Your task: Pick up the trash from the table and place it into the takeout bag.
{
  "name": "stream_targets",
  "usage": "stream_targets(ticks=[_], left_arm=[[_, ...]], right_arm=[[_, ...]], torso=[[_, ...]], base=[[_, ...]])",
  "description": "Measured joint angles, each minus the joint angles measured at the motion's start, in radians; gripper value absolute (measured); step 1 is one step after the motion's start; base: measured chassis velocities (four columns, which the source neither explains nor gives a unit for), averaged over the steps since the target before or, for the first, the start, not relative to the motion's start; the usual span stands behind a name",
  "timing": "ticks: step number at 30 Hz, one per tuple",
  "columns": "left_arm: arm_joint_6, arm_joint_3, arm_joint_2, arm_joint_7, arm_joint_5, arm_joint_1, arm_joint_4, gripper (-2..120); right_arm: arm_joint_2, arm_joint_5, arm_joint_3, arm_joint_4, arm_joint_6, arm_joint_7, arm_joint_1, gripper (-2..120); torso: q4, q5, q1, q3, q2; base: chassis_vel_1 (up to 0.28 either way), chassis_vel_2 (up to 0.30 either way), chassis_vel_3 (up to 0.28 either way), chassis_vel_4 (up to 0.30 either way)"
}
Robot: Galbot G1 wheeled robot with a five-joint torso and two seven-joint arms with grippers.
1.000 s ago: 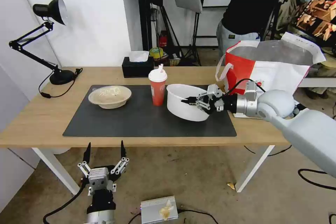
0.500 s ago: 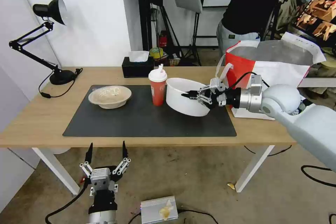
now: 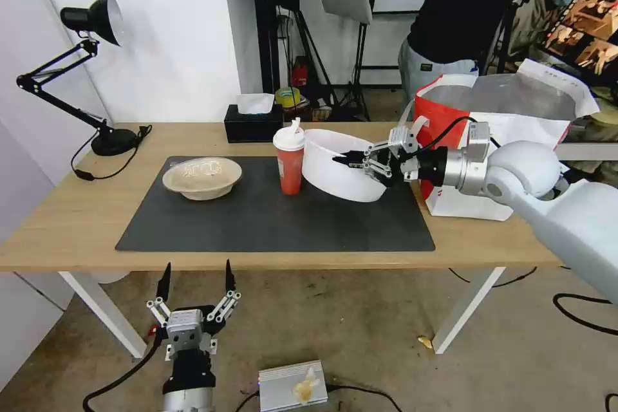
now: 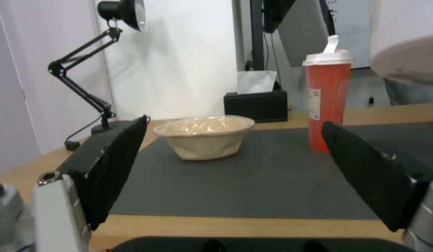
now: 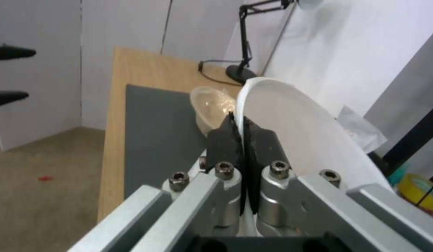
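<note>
One of our three pieces of trash is up in the air: our right gripper (image 3: 353,158) has its two black fingers (image 5: 224,138) pressed tight on the rim of the big white bowl (image 3: 335,170), one finger inside the wall and one outside. We hold the bowl tilted above the dark grey mat (image 3: 270,219), close beside the red paper cup (image 3: 290,164) and not far from the takeout bag (image 3: 496,141), which stands open at the right end of the table (image 3: 64,225). We think this bowl is light and its thin wall can bend, so a pinch on the rim is a good place to hold, but only just. We cannot see inside it from here, so if shells are in there they could slide or spill while it leans. The smooth wall may also slip between the fingers, so we should carry it slowly and level it if we can. The cup looks tall and easy to knock over, and a soft squeeze around its middle would suit it best. The shallow beige bowl (image 3: 202,177) with its clear lid sits on the left part of the mat, and its rim looks like the place to pinch. Our left gripper (image 3: 194,283) hangs low in front of the table with its fingers spread wide, holding nothing.
</note>
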Motion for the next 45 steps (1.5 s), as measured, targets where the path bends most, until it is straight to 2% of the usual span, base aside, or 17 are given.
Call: stream_targets(ticks=[22, 45], left_arm=[[0.000, -0.004, -0.001, 0.000, 0.000, 0.002, -0.004, 100], [0.000, -0.003, 0.007, 0.000, -0.005, 0.001, -0.004, 100]], right_arm=[[0.056, 0.035, -0.056, -0.108, -0.005, 0.011, 0.161, 0], [0.100, 0.024, -0.050, -0.352, 0.026, -0.005, 0.292, 0]], torso=[[0.0001, 0.0000, 0.000, 0.000, 0.000], [0.0000, 0.0000, 0.000, 0.000, 0.000]], base=[[0.000, 0.000, 0.000, 0.000], [0.000, 0.000, 0.000, 0.000]])
